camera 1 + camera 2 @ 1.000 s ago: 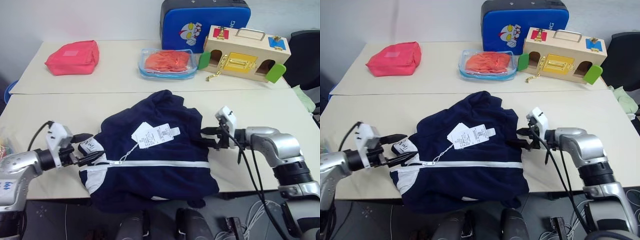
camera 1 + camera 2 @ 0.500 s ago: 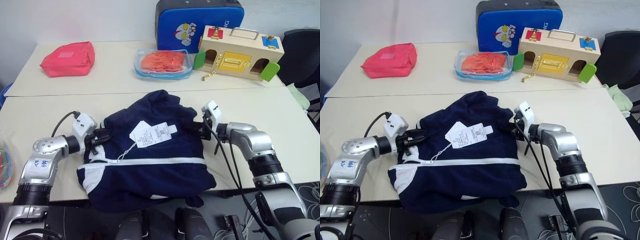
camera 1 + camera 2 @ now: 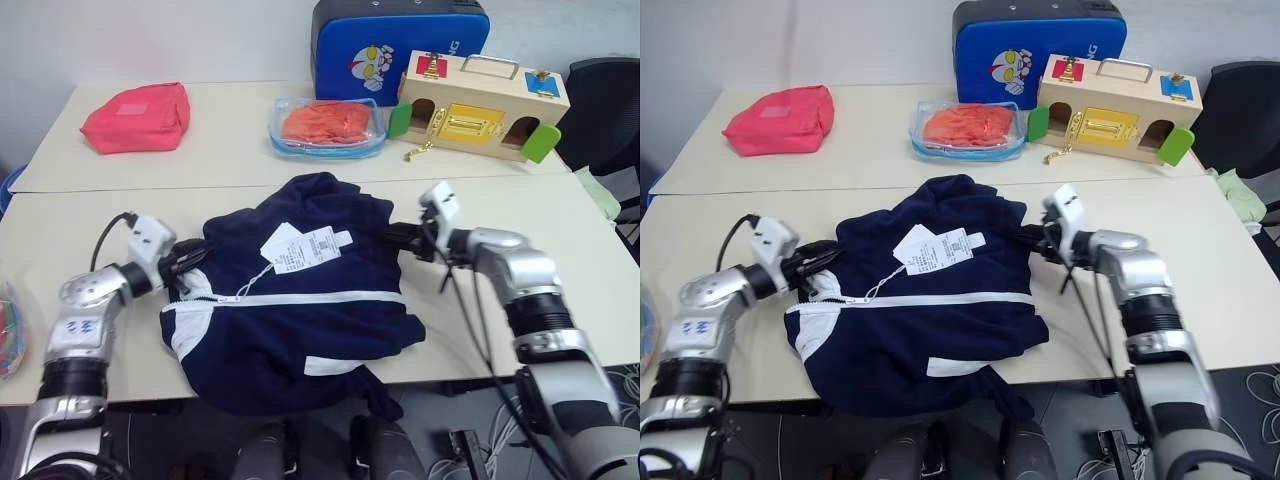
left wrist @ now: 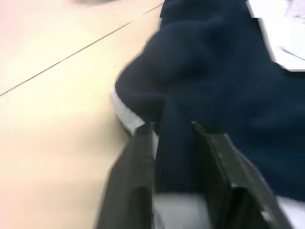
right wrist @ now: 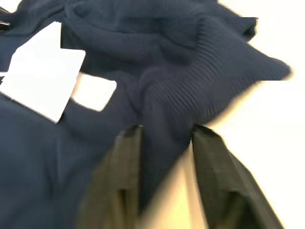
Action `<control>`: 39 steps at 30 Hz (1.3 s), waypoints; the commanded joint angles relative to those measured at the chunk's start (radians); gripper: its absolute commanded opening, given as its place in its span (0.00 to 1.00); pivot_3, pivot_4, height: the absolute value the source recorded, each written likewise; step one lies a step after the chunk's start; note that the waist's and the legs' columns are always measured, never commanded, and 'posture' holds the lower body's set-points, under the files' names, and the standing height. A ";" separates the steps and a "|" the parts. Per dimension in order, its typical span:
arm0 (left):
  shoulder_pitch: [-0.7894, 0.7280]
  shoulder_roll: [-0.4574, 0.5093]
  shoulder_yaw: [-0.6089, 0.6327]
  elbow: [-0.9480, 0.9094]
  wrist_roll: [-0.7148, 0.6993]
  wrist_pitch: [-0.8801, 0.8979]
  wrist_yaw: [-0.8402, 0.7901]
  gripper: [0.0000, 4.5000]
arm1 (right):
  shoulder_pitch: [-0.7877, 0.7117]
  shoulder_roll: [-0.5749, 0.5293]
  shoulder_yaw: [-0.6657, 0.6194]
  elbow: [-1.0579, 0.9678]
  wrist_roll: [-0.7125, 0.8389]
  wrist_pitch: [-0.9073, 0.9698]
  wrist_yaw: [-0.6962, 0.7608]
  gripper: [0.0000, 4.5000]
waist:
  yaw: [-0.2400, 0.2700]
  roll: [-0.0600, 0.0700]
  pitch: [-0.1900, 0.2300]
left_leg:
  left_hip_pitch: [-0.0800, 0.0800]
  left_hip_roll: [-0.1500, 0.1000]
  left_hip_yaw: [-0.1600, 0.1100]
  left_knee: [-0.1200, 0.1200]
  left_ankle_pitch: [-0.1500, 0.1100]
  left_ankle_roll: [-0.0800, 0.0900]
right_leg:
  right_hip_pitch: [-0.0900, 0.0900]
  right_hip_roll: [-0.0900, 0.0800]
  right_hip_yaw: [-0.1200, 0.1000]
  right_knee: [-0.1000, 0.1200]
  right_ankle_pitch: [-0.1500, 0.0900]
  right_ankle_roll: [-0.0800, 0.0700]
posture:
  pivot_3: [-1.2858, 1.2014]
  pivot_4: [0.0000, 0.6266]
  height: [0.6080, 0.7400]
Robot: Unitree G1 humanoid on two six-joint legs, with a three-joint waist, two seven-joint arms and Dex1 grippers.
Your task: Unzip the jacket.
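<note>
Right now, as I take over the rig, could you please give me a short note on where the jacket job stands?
Left end effector: fingers around a fold of navy fabric at the jacket's collar side.
Right end effector: fingers around a fold of fabric at the jacket's opposite edge.
The jacket lies crumpled on the near table, paper tags on top.
Done: both sides gripped.
Left: the white zipper looks closed along its whole length; the pull near the collar is untouched, so the unzipping itself remains.
</note>
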 commanded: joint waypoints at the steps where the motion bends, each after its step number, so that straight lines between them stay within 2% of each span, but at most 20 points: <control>1: 0.070 0.049 0.102 -0.132 -0.119 0.008 -0.109 0.54 | 0.046 -0.091 -0.027 -0.071 0.044 -0.074 0.195 0.68 | 0.000 0.000 0.000 | 0.000 0.000 0.000 0.000 0.000 0.000 | 0.000 0.000 0.000 0.000 0.000 0.000 | 0.52 0.24 1.00; 4: 0.117 0.091 0.154 -0.175 -0.170 0.013 -0.178 0.54 | 0.075 -0.163 -0.047 -0.080 0.074 -0.125 0.338 0.88 | 0.002 0.000 0.000 | 0.001 0.000 0.000 0.000 0.000 0.000 | 0.001 0.000 0.000 -0.002 0.000 0.000 | 0.52 0.24 1.00; 5: 0.128 0.107 0.161 -0.191 -0.186 0.024 -0.204 0.59 | 0.077 -0.178 -0.050 -0.090 0.088 -0.120 0.372 0.97 | 0.003 0.000 0.000 | 0.001 0.000 0.000 0.000 0.000 0.000 | 0.001 -0.001 0.000 -0.003 0.000 0.000 | 0.52 0.24 1.00; 6: 0.134 0.116 0.164 -0.202 -0.196 0.033 -0.220 0.62 | 0.077 -0.186 -0.051 -0.094 0.096 -0.117 0.392 1.00 | 0.003 0.000 0.000 | 0.001 0.000 0.000 0.000 0.000 0.000 | 0.001 -0.001 0.000 -0.003 0.000 0.000 | 0.52 0.24 1.00; 9: 0.177 0.167 0.111 -0.256 -0.176 0.029 -0.315 0.79 | 0.039 -0.167 -0.020 -0.179 0.140 -0.007 0.409 1.00 | 0.001 0.000 0.000 | 0.002 0.000 -0.001 0.000 -0.001 -0.001 | 0.001 -0.001 0.000 -0.003 0.000 0.000 | 0.52 0.24 1.00; 12: 0.164 0.151 0.017 -0.240 -0.089 -0.041 -0.327 0.97 | 0.002 -0.092 0.078 -0.267 0.101 0.029 0.377 1.00 | -0.004 0.001 0.001 | 0.002 0.001 -0.001 -0.001 -0.002 -0.003 | 0.000 -0.001 0.001 -0.003 0.000 0.000 | 0.52 0.24 1.00; 13: 0.148 0.137 -0.008 -0.223 -0.065 -0.060 -0.317 0.99 | -0.014 -0.060 0.102 -0.270 0.081 0.027 0.354 1.00 | -0.005 0.001 0.001 | 0.002 0.001 -0.001 -0.001 -0.002 -0.003 | 0.000 0.000 0.001 -0.003 0.000 0.000 | 0.52 0.24 1.00; 18: 0.075 0.050 -0.083 -0.137 -0.018 -0.076 -0.264 0.99 | -0.115 0.106 0.201 -0.150 -0.035 -0.013 0.236 1.00 | 0.001 0.001 0.001 | 0.000 0.001 0.000 0.000 -0.002 -0.003 | -0.002 0.000 0.000 0.002 0.000 0.000 | 0.52 0.24 1.00; 22: 0.068 0.031 -0.116 -0.093 0.007 -0.087 -0.272 0.99 | -0.217 0.252 0.236 0.035 -0.119 -0.105 0.128 1.00 | -0.001 0.001 0.001 | -0.001 0.000 0.002 0.001 -0.001 -0.002 | -0.003 0.000 -0.001 0.003 0.000 0.000 | 0.52 0.24 1.00; 28: 0.066 0.018 -0.142 -0.074 0.019 -0.110 -0.287 0.99 | -0.341 0.378 0.243 0.311 -0.226 -0.269 0.028 1.00 | -0.003 0.001 0.001 | 0.000 0.000 0.002 0.001 -0.001 -0.001 | -0.003 0.000 -0.001 0.004 0.000 0.000 | 0.52 0.24 1.00; 35: 0.071 0.011 -0.152 -0.068 0.027 -0.129 -0.285 0.99 | -0.438 0.444 0.227 0.521 -0.280 -0.298 0.031 1.00 | -0.021 0.001 0.001 | 0.000 0.000 0.002 0.001 -0.001 -0.001 | -0.003 0.000 0.000 0.005 0.000 0.000 | 0.52 0.24 1.00; 39: 0.074 0.007 -0.159 -0.064 0.032 -0.141 -0.284 0.99 | -0.475 0.474 0.217 0.612 -0.290 -0.251 0.078 1.00 | -0.026 0.001 0.001 | 0.000 0.000 0.002 0.000 -0.001 -0.001 | -0.003 0.001 0.000 0.005 0.000 0.000 | 0.52 0.24 1.00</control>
